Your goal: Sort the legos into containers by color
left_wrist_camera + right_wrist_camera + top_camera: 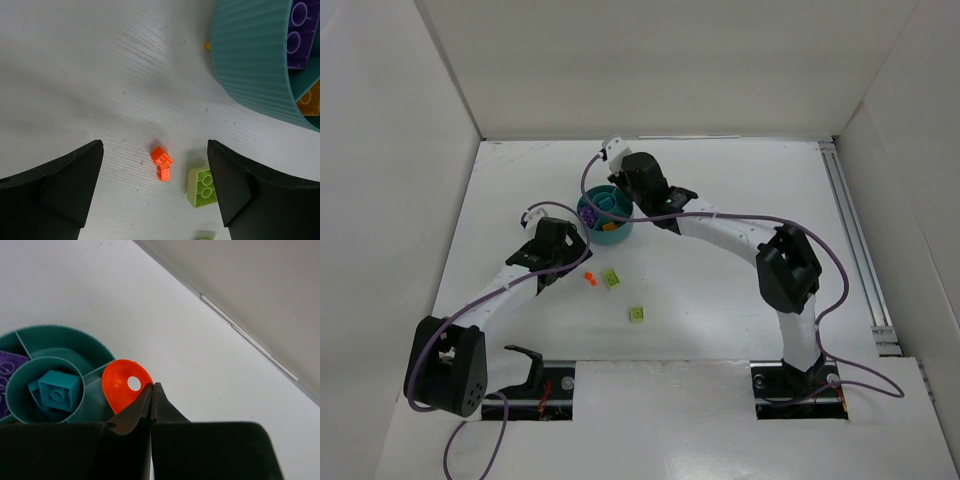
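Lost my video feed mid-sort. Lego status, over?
Right gripper shut, pinching rounded orange-red piece at dish rim. Left gripper open above small orange lego on table. Lime brick close beside, may crowd the grasp.

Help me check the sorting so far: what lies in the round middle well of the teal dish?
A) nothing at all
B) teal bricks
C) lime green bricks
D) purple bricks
B: in the right wrist view, teal bricks sit inside the middle well of the dish.
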Tool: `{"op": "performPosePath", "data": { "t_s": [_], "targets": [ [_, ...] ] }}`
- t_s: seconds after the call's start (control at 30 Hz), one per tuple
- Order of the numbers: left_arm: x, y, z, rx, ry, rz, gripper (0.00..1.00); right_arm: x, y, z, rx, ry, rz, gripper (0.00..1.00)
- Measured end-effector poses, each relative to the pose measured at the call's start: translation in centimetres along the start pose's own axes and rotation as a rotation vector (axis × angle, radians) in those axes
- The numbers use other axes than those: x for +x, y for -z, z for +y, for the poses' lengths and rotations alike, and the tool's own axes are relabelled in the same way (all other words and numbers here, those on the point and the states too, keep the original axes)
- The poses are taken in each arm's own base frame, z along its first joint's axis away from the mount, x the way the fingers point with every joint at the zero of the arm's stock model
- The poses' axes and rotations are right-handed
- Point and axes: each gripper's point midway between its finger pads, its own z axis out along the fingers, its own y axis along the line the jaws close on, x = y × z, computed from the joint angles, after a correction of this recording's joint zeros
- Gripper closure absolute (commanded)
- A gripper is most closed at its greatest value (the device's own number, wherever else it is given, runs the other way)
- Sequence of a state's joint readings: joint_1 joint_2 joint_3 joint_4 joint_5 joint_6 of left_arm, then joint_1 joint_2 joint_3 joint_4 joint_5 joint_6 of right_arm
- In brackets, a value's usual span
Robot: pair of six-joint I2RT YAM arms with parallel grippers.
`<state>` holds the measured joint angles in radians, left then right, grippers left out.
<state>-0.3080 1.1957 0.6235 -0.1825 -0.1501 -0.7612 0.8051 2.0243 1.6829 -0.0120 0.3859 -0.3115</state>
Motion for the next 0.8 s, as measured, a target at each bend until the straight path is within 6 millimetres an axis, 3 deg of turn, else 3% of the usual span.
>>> {"op": "performPosePath", "data": {
  "t_s": [0.17,0.5,0.8],
  "targets": [
    [-0.1,0.0,-0.1,0.003,0.001,-0.003,0.18,-1.1,-0.3,0.2,0.046,0.009,-0.002,1.0],
    [-0.1,0.0,-0.1,0.005,-0.004,-0.005,0.18,3.6,-2.5,2.0,0.067,0.093,0.15,1.0],
    [-0.1,0.0,-0.1,0.007,-0.003,-0.003,0.18,3.2,-2.1,2.9,0.07,0.115,0.152,1.0]
  ]
}}
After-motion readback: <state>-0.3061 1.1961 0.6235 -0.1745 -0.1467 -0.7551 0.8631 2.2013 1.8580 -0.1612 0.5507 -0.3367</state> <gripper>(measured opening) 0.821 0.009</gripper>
